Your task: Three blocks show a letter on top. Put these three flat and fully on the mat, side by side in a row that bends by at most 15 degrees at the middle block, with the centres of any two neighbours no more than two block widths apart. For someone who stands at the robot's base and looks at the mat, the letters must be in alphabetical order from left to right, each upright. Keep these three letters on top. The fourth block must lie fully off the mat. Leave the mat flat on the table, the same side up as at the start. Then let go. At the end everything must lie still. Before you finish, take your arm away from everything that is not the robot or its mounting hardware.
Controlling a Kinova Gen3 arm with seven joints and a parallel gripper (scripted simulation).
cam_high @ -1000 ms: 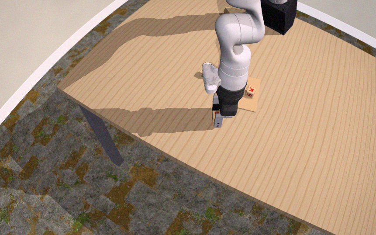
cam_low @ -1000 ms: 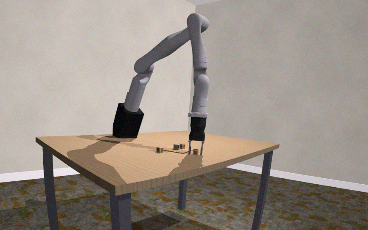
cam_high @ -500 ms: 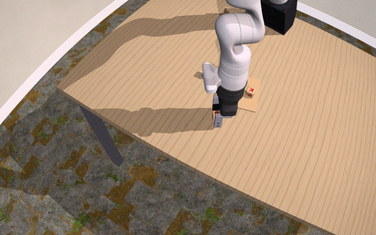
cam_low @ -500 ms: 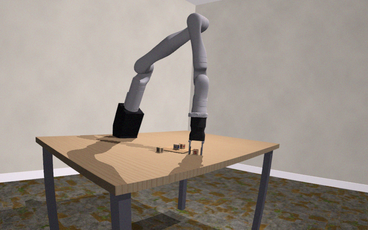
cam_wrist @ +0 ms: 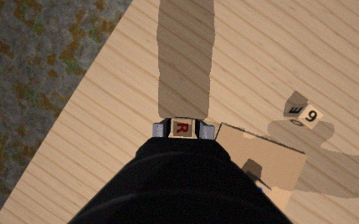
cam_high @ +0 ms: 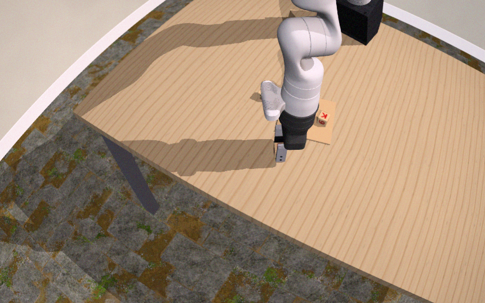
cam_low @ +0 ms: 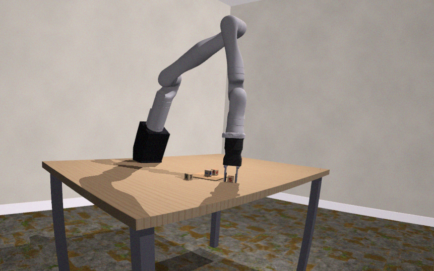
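Note:
My gripper (cam_high: 279, 143) (cam_low: 231, 175) (cam_wrist: 182, 125) points down at the table, its fingers on either side of a block (cam_low: 230, 179) that lies off the mat. A red R shows on top in the wrist view and a red S on a side in the exterior view. Slim gaps remain beside it; the fingers are open. The mat (cam_high: 321, 137) (cam_low: 199, 176) (cam_wrist: 279, 163) lies flat. A block (cam_high: 324, 116) with a red K on top is on it. The exterior view shows two blocks on the mat; the arm hides one in the top view. Another block (cam_low: 188, 176) (cam_wrist: 312, 115) lies off the mat, 9 on top.
The mat's near corner is close to the right finger in the wrist view. The table edge (cam_wrist: 65, 106) runs diagonally on the left there. The black robot base (cam_high: 360, 22) (cam_low: 150, 143) stands at the far side of the table (cam_high: 405, 150).

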